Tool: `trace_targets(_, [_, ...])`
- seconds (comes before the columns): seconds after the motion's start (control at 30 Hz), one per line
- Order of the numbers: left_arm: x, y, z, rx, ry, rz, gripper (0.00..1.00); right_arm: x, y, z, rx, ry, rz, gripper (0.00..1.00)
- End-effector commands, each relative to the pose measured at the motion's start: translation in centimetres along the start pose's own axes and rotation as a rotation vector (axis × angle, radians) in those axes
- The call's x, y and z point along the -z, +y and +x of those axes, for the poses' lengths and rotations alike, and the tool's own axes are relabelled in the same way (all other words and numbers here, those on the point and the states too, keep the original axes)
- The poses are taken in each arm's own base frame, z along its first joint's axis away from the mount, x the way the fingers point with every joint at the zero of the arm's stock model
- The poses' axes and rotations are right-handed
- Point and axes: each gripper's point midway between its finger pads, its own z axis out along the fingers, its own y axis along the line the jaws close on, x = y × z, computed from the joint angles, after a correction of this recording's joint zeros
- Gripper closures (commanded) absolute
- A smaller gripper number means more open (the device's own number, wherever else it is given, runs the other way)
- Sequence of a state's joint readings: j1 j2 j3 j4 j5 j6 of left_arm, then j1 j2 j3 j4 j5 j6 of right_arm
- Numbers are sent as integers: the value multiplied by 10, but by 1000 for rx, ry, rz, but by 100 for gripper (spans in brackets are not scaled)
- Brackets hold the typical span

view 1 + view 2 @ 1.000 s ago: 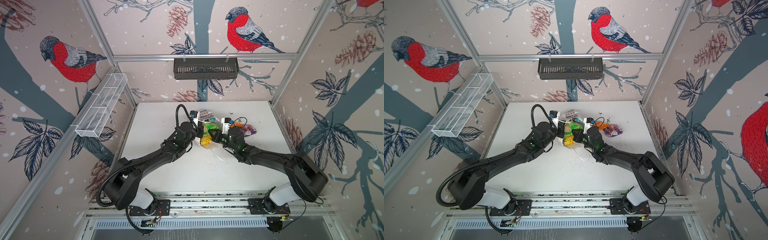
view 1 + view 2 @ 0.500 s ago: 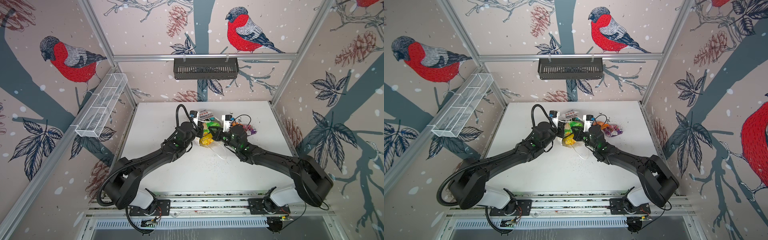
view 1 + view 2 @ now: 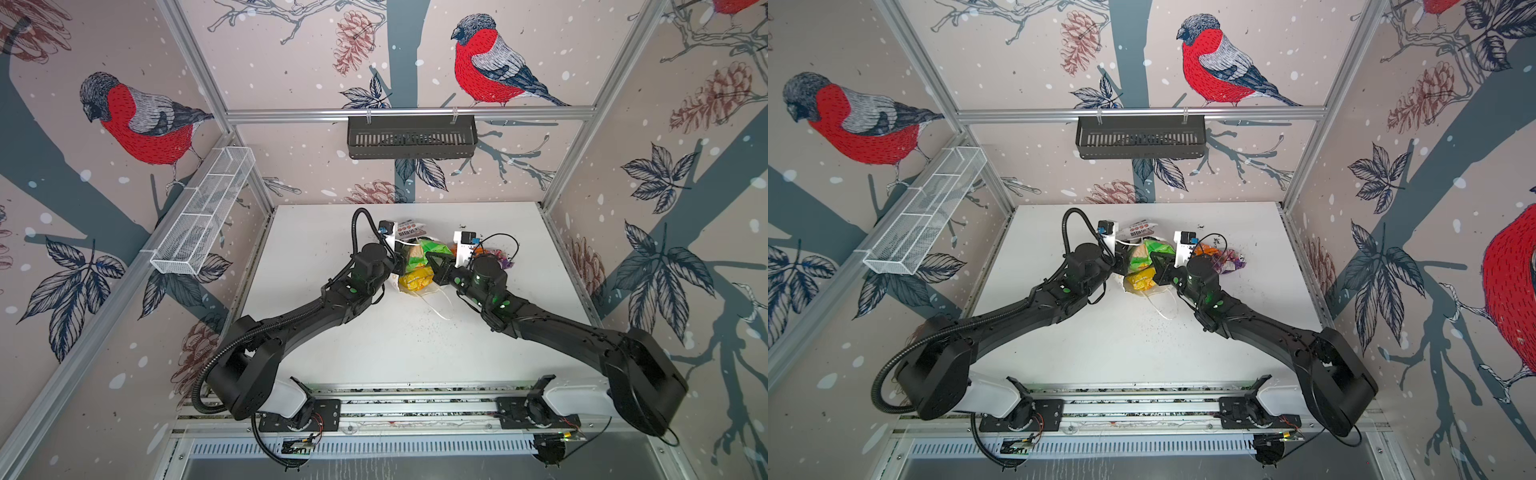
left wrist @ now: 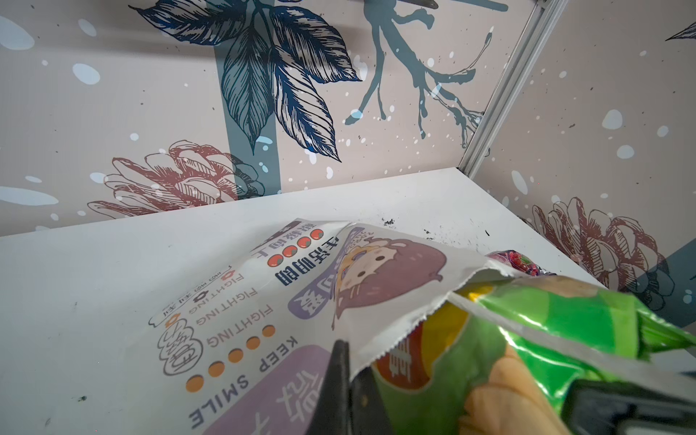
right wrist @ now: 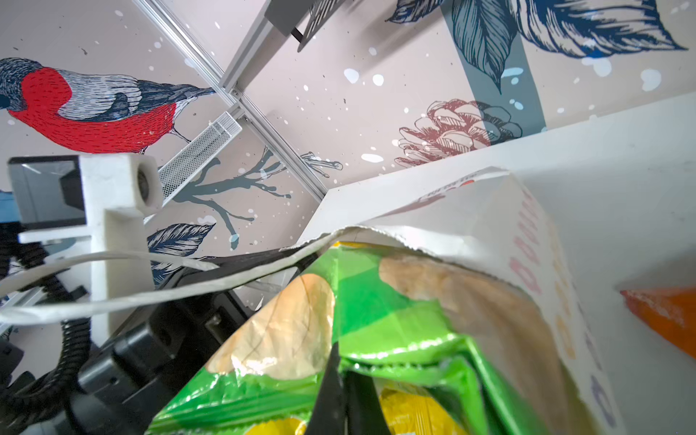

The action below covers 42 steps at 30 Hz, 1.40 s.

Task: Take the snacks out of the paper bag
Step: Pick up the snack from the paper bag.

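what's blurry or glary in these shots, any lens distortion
Left wrist view: the paper bag print is sharp, the green chip bag nearest the lens is soft; right wrist view: white glare along the chip bag's foil crease; both top views: sharp, but the wide lens splays the corner posts.

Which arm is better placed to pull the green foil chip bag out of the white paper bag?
Probably right. The right gripper is shut on the edge of the green foil chip bag; the left gripper pinches the rim of the white paper bag, anchoring it.
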State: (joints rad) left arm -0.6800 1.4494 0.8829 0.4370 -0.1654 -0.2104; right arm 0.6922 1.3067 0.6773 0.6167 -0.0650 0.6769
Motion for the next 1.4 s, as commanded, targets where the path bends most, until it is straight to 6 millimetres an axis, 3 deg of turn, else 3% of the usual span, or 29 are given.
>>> trace_targets(0.0, [1,2,2,15,12,-18,100,4,10,-15,46,-50,-23,100])
trace_targets(0.17, [2,3,1,14,11,-23,100,8,17,-25,63,-71,-36,100])
trace_targets(0.33, [2,4,2,12,14,-26,100,27,32,-49,92,-143,-56,100])
trace_targets(0.63, [0,4,5,8,21,-28,100,53,38,-78,141,-237,-18,100])
trace_targets(1.13, [1,6,3,2,16,-40,100,88,34,-107,158,-352,49,100])
trace_targets(1.37, [2,8,5,-1,19,-46,100,105,13,-115,148,-388,158,100])
